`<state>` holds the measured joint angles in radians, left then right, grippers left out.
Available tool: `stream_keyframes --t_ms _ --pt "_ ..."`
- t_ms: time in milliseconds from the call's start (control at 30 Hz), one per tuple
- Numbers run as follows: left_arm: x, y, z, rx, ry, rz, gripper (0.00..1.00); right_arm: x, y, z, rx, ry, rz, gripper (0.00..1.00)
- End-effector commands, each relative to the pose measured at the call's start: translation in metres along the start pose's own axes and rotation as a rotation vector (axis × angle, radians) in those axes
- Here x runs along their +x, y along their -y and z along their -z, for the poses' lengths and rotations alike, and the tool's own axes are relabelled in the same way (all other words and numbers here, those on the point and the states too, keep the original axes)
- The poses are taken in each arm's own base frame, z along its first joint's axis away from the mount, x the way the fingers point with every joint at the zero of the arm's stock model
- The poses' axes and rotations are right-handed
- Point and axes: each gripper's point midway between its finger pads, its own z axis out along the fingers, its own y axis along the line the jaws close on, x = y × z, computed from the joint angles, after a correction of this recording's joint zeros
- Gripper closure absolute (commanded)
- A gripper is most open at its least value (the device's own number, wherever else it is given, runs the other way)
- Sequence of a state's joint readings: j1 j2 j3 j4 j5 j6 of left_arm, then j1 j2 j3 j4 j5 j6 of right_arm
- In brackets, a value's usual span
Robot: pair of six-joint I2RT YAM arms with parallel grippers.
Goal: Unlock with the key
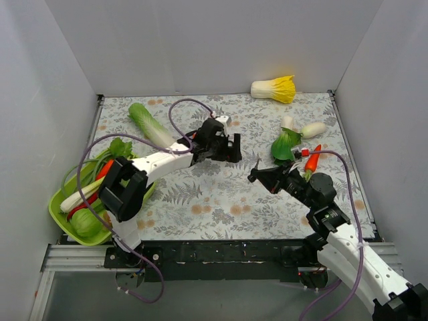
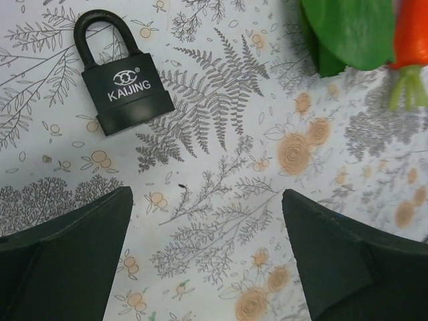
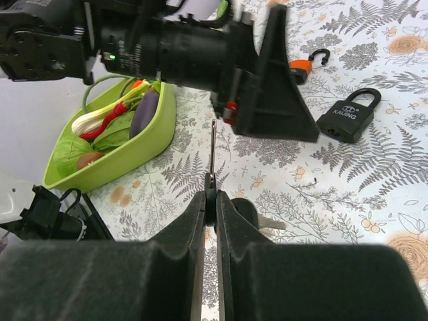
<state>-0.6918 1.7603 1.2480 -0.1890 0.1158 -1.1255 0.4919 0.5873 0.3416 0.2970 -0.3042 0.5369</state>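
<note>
A black KAIJING padlock [image 2: 124, 87] lies flat on the floral cloth with its shackle closed. It also shows in the right wrist view [image 3: 348, 119]. In the top view I cannot make it out beside the left gripper. My left gripper [image 2: 207, 257] hovers open and empty above the cloth, the padlock ahead and to its left; it also shows in the top view [image 1: 224, 147]. My right gripper [image 3: 210, 200] is shut on a key [image 3: 212, 144] whose thin blade points forward toward the left arm. It also shows in the top view [image 1: 259, 175]. A second key [image 3: 271, 223] shows just under the right fingers.
A green tray [image 1: 60, 221] of vegetables sits at the left edge. A long green vegetable [image 1: 150, 124], a yellow cabbage [image 1: 274, 88], bok choy [image 1: 286, 144], a carrot [image 1: 312, 160] and a white radish [image 1: 313, 129] lie on the cloth. An orange hooked item [image 3: 304, 65] lies beyond the padlock.
</note>
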Motion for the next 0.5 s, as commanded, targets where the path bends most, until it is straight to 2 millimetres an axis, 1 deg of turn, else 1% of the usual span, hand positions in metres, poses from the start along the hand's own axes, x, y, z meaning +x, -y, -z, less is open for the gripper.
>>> stream_keyframes --t_ms 0,33,67,100,133,167,233,267,333,367,400,467 --pt "0.006 -0.033 -0.008 -0.246 -0.074 -0.134 0.05 -0.004 0.004 0.01 0.036 0.023 0.048 0.99" --pt "0.006 -0.038 -0.018 -0.275 -0.106 -0.143 0.04 -0.006 0.004 0.013 0.038 0.033 0.058 0.99" --pt "0.011 -0.043 -0.024 -0.301 -0.134 -0.148 0.04 -0.004 0.005 0.014 0.046 0.027 0.057 0.99" --pt "0.01 -0.045 -0.028 -0.316 -0.146 -0.155 0.04 -0.003 0.005 0.016 0.051 0.026 0.064 0.99" --pt "0.019 -0.06 -0.036 -0.376 -0.182 -0.169 0.04 -0.005 0.004 0.018 0.049 0.033 0.071 0.99" --pt "0.006 -0.057 -0.039 -0.385 -0.157 -0.172 0.04 -0.005 0.005 0.019 0.054 0.032 0.071 0.99" --pt "0.003 -0.063 -0.042 -0.425 -0.158 -0.189 0.03 -0.003 0.005 0.021 0.057 0.027 0.075 0.99" --pt "-0.004 -0.062 -0.047 -0.428 -0.148 -0.197 0.03 -0.003 0.005 0.022 0.06 0.027 0.078 0.99" --pt "-0.004 -0.063 -0.051 -0.434 -0.162 -0.213 0.02 -0.003 0.006 0.023 0.067 0.025 0.083 0.99" --pt "0.002 -0.067 -0.058 -0.438 -0.186 -0.219 0.02 -0.003 0.006 0.023 0.067 0.025 0.083 0.99" --pt "-0.006 -0.063 -0.06 -0.433 -0.174 -0.218 0.02 -0.002 0.006 0.024 0.063 0.025 0.085 0.99" --pt "0.001 -0.063 -0.065 -0.417 -0.214 -0.224 0.06 0.001 0.007 0.023 0.063 0.017 0.077 0.99"
